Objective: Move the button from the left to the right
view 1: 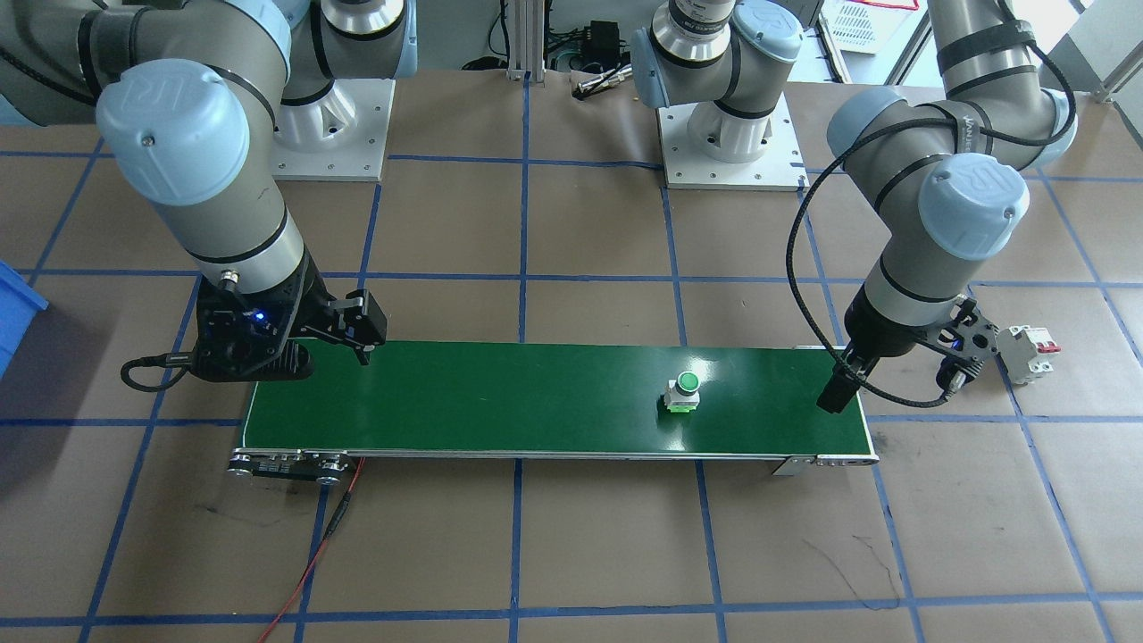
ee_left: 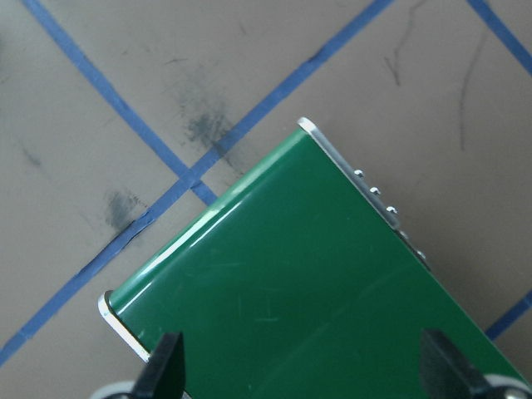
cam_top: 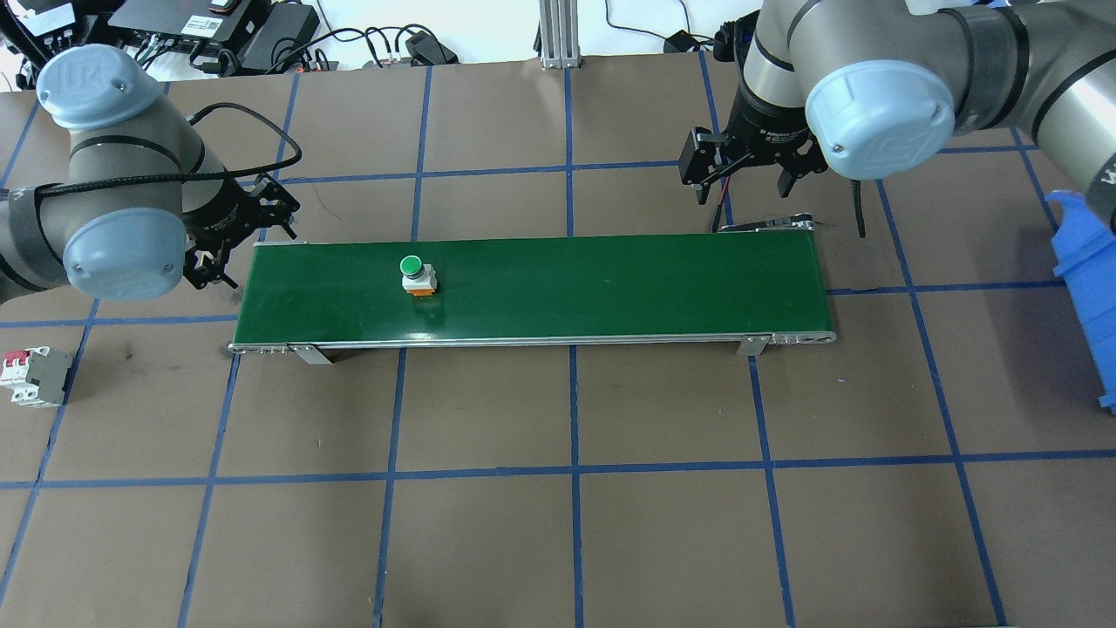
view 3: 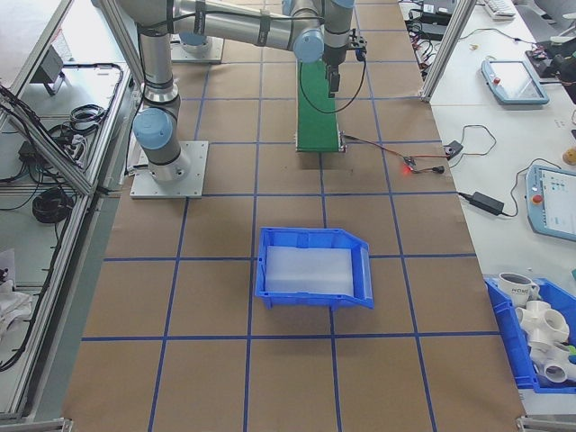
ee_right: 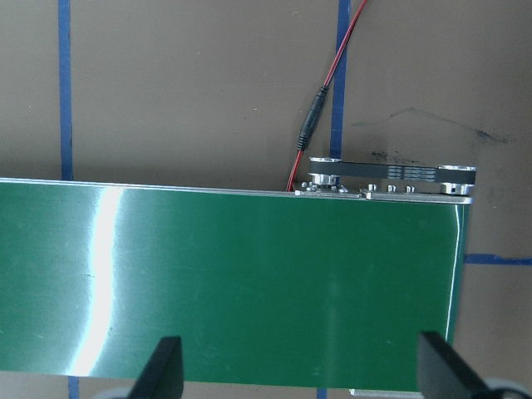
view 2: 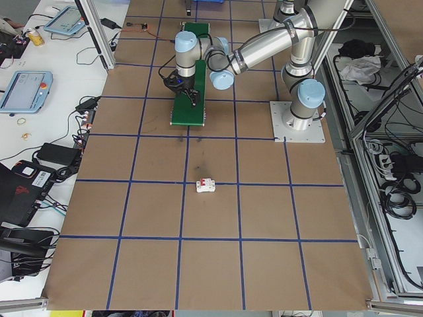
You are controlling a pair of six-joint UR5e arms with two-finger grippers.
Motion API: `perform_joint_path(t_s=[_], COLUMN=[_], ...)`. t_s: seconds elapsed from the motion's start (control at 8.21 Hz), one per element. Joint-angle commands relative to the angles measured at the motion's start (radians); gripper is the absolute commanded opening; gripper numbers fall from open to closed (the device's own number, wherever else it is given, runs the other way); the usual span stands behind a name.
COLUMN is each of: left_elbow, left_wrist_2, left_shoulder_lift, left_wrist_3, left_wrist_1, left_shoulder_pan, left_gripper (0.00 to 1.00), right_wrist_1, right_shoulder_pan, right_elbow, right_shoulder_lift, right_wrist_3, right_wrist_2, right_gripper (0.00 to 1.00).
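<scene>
Both sets of jaws are spread wide with nothing between them. The left gripper hangs over the left end of the green belt, and its wrist camera shows two dark fingertips far apart above the belt's corner. The right gripper hovers at the belt's far-right corner, toward 1 o'clock in the overhead view, and its own camera shows the same wide gap between the fingertips, with the belt's end roller and a red-and-black wire running off at 12 o'clock. The button sits upright on the belt, green cap up on a pale body with a bit of orange at the base. It's in the left third of the belt, near the left gripper but not touching it, and well apart from the right one. From across the table the button shows toward the right of the picture. Off the belt, a white breaker with red levers lies on the brown table at about 8 o'clock from the left gripper. A blue bin sits out past the belt's right end.
</scene>
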Motion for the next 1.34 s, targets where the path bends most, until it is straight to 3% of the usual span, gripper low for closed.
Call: perform_joint_path(t_s=[0.0,0.24,0.37,0.61,0.85,1.1,1.22], left_elbow=[0.148,0.381,0.465,0.517,0.508,0.505,0.503], left_wrist_2=[0.024,0.038,0.036,0.03,0.0,-0.06,-0.057], left_shoulder_lift=[0.054,0.057,0.048,0.055,0.062,0.056,0.062], left_wrist_3=[0.366,0.376,0.42,0.505,0.478,0.477,0.487], left_wrist_1=[-0.261,-0.577,-0.664,-0.598,-0.55,-0.542,-0.542], left_shoulder_pan=[-0.077,-0.109,-0.158,-0.329,-0.436,-0.436,-0.436], left_gripper=[1.0,1.0,1.0,1.0,1.0,1.0,1.0], right_wrist_1=[-0.023,-0.081,-0.075,-0.069,-0.064,-0.112,-0.126], right_shoulder_pan=[0.0,0.0,-0.003,-0.049,-0.066,-0.034,-0.023], right_elbow=[0.048,0.115,0.126,0.148,0.168,0.169,0.169], right_shoulder_lift=[0.029,0.007,-0.005,-0.019,-0.022,-0.014,-0.011], right_wrist_3=[0.005,0.048,0.078,0.108,0.184,0.192,0.197], right_wrist_2=[0.006,0.01,0.061,0.136,0.277,0.267,0.268], right_gripper=[1.0,1.0,1.0,1.0,1.0,1.0,1.0])
